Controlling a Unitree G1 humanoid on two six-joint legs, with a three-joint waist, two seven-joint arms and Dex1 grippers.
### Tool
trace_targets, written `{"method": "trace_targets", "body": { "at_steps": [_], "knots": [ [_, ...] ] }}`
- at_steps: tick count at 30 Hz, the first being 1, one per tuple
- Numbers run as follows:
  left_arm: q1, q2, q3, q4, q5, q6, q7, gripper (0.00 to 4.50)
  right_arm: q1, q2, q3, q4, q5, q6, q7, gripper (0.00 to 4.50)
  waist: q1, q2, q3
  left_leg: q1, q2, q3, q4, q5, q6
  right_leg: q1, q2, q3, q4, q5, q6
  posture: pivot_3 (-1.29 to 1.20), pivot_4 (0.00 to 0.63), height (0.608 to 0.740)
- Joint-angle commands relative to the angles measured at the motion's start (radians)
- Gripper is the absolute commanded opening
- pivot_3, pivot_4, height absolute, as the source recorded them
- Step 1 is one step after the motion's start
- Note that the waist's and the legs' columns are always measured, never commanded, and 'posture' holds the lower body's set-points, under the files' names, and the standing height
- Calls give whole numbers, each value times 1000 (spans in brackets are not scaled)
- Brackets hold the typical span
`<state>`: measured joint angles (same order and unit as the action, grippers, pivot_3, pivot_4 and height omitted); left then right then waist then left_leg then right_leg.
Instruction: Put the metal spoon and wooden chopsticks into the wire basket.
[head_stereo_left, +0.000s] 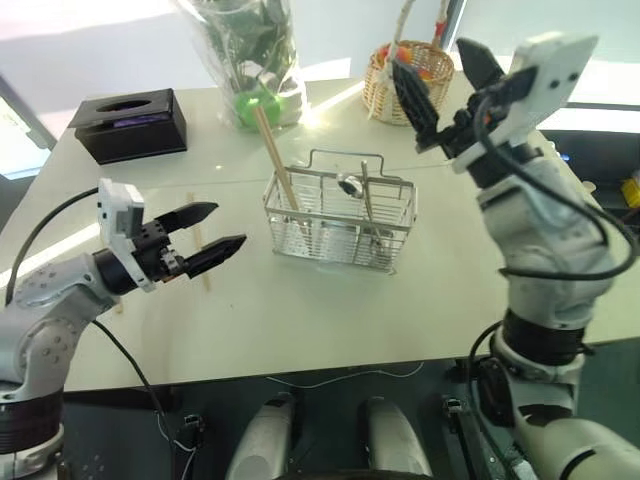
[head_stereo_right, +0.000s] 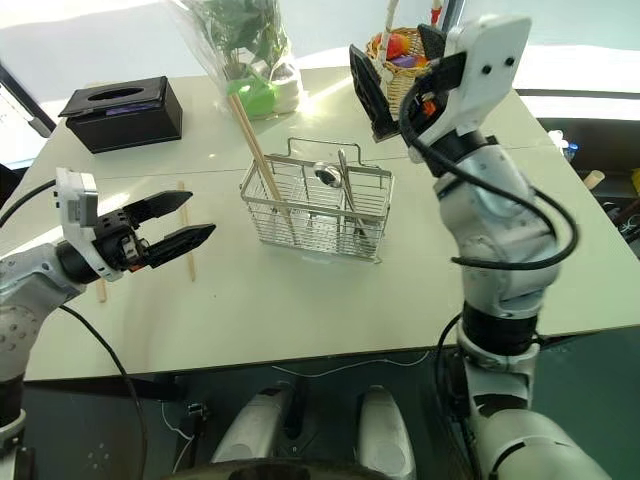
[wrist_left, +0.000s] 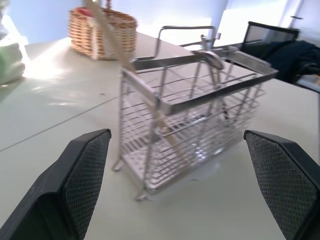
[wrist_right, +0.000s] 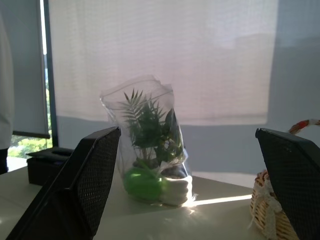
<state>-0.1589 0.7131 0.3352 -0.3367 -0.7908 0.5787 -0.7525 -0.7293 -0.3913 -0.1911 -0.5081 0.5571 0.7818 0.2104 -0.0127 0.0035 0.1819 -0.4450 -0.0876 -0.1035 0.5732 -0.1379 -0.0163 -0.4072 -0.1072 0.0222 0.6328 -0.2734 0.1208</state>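
Note:
The wire basket (head_stereo_left: 340, 215) stands upright at the middle of the pale table (head_stereo_left: 300, 320). One wooden chopstick (head_stereo_left: 275, 160) leans in its left end and sticks out above the rim. The metal spoon (head_stereo_left: 352, 185) stands inside it, bowl up. Another wooden chopstick (head_stereo_left: 206, 275) lies flat on the table left of the basket, partly behind my left gripper (head_stereo_left: 222, 228). That gripper is open and empty, level, and pointing at the basket (wrist_left: 190, 115). My right gripper (head_stereo_left: 430, 55) is open and empty, raised above and behind the basket's right end.
A black tissue box (head_stereo_left: 130, 122) sits at the back left. A plant in a clear bag (head_stereo_left: 250, 55) stands at the back middle, and a round wicker basket (head_stereo_left: 405, 80) sits behind my right gripper. The table's front edge runs close below the arms.

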Motion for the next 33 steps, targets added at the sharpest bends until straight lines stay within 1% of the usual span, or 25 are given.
{"method": "trace_targets", "body": {
  "at_steps": [1, 3, 6, 9, 11, 14, 17, 18, 21, 25, 27, 33],
  "knots": [
    [-7, -34, 6, 65, 133, -71, 122, 4500, -50, -117, -61, -63, 238, 247, 84, 4476, 0, 0, 0, 0, 0, 0, 0, 0, 0, 0, -1, 0, 0, 0, 0, 0, 150, 740],
    [-14, -58, -11, 110, 213, -80, 206, 4500, -48, -227, -87, -80, 409, 379, 174, 4476, 2, -1, 0, -1, 0, 0, 0, 0, 1, 0, -2, 0, -1, 0, 0, 0, 150, 740],
    [-24, -97, -10, 145, 265, -100, 267, 4500, -44, -347, -109, -84, 561, 463, 251, 4476, 2, -2, 1, -4, -1, 0, 1, 1, 3, 0, -3, -2, -2, 0, 0, 0, 150, 740],
    [-58, -179, 6, 183, 324, -110, 412, 4500, -50, -483, -111, -53, 644, 501, 368, 4476, 4, -4, 1, -6, -2, 0, 2, -1, 2, 0, -5, -3, -4, 0, 1, 0, 150, 740],
    [-70, -222, 4, 189, 372, -129, 487, 4500, -50, -534, -105, -36, 682, 508, 410, 4476, 5, -6, 1, -7, -2, 0, 4, -1, 2, 0, -6, -5, -4, 0, 1, 0, 150, 740],
    [-94, -287, -28, 178, 457, -104, 623, 4500, -14, -603, -80, -46, 674, 486, 493, 4476, 5, -8, 1, -8, -3, 1, 4, -1, 2, 0, -7, -6, -4, 1, 2, 0, 150, 740],
    [-114, -328, -35, 144, 485, -18, 713, 4500, 8, -630, -61, -52, 649, 454, 523, 4476, 7, -10, 1, -9, -2, 1, 5, -1, 2, -1, -7, -7, -4, 1, 2, 0, 150, 740],
    [-125, -341, -22, 133, 464, 28, 729, 4500, 10, -634, -59, -50, 656, 451, 531, 4476, 6, -11, 1, -9, -2, 0, 5, -1, 2, -1, -7, -7, -4, 1, 3, 0, 150, 740],
    [-151, -364, -4, 100, 419, 79, 732, 4500, 10, -646, -58, -45, 690, 454, 559, 4476, 6, -11, 2, -12, -2, 0, 6, -1, 2, -3, -6, -8, -3, 2, 4, 0, 150, 740],
    [-178, -377, -48, 101, 456, 90, 754, 4500, 13, -653, -46, -47, 697, 449, 581, 4476, 13, -11, 2, -13, -2, 0, 7, -1, 2, -3, -6, -9, -3, 2, 4, 0, 150, 740],
    [-189, -394, -52, 103, 449, 103, 761, 4500, 18, -656, -39, -49, 690, 441, 588, 4476, 20, -11, 2, -13, -3, 0, 7, -1, 2, -3, -6, -9, -3, 2, 5, 0, 150, 740],
    [-230, -410, -142, 139, 542, 220, 833, 4500, 34, -638, -5, -60, 661, 396, 584, 4476, 29, -12, 2, -14, -3, 0, 9, -1, 2, -3, -6, -9, -3, 3, 5, 0, 150, 740]
  ]
}}
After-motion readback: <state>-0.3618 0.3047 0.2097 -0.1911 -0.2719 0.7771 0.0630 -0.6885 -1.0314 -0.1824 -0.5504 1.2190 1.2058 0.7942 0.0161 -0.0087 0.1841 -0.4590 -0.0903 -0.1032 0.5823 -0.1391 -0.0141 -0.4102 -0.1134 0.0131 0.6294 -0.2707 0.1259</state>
